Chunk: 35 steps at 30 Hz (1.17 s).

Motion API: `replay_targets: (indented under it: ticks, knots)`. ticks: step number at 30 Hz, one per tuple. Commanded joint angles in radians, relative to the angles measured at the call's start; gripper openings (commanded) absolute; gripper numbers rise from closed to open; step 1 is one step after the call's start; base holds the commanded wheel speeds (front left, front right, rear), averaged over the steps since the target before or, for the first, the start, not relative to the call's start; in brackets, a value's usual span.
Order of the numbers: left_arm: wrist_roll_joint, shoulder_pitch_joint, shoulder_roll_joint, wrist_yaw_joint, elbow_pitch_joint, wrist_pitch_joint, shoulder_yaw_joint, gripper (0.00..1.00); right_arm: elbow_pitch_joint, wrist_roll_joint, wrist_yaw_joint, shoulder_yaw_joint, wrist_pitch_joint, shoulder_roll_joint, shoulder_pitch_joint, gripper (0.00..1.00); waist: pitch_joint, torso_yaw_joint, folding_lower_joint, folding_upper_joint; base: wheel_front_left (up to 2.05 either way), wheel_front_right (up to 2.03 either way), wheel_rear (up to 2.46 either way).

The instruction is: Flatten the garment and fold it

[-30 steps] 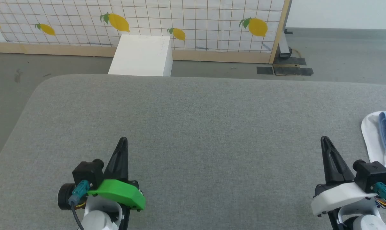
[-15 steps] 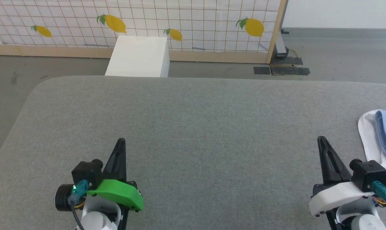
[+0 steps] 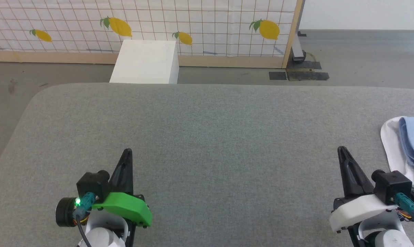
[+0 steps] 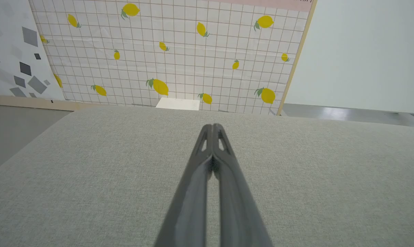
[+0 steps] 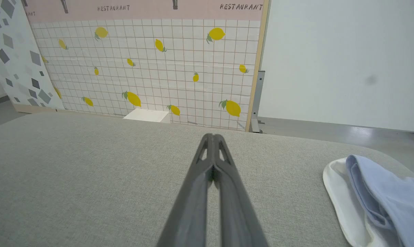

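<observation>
Head view: grey fabric work surface (image 3: pixel 207 137) takes most of frame, far-left corner rounded. Behind it grey floor (image 3: pixel 364 58), then a partition (image 3: pixel 200 20) w/ white grid + lemon print and a wood frame along bottom and right edge. Plain pale wall (image 3: pixel 364 13) to its right. Dark plates (image 3: pixel 299 73) lie on the floor at the partition's foot.

Only box-like item is a white box (image 3: pixel 145 61) on the floor just past the surface's far edge, against the partition. Top face is plain; can't tell if it opens or holds anything.

The garment (image 3: pixel 407 147) sits at far right edge of the surface, cut off by frame. White panel underneath, light-blue folds on top, bunched, not flat. R wrist view has it lower right, beside the fingers, apart from them.

At lower left, the left gripper (image 3: pixel 127 152), green housing, jaws together, tips meeting. At lower right, the right gripper (image 3: pixel 340 150), white housing, jaws together too, near the garment's white edge but not touching. Both point toward the partition. Green LED (image 3: pixel 77 201) lit on the left wrist.
</observation>
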Motion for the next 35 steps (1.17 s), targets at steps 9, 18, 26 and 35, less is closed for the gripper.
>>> replay_targets:
  ticks: [9, 18, 26, 35]
  knots:
    - [0.027, 0.027, -0.002, 0.014, -0.026, 0.023, 0.009, 0.0, -0.013, -0.009, -0.001, 0.011, 0.018, 0.001, 0.004, 0.0, -0.001, -0.008, 0.0, 0.0, 0.0, 0.0, 0.0]
    - [0.045, 0.035, -0.003, 0.019, -0.042, 0.04, 0.015, 0.0, -0.018, -0.013, -0.001, 0.018, 0.03, 0.001, 0.005, 0.0, -0.002, -0.015, 0.0, 0.0, 0.0, 0.0, 0.0]
    - [0.062, 0.042, -0.003, 0.023, -0.057, 0.057, 0.021, 0.0, -0.023, -0.016, -0.001, 0.025, 0.04, 0.001, 0.005, 0.0, -0.003, -0.022, 0.0, 0.0, 0.0, 0.0, 0.0]
    - [0.081, 0.049, -0.003, 0.029, -0.075, 0.075, 0.027, 0.0, -0.028, -0.02, -0.001, 0.032, 0.052, 0.002, 0.006, 0.0, -0.004, -0.029, 0.0, 0.0, 0.0, 0.0, 0.0]
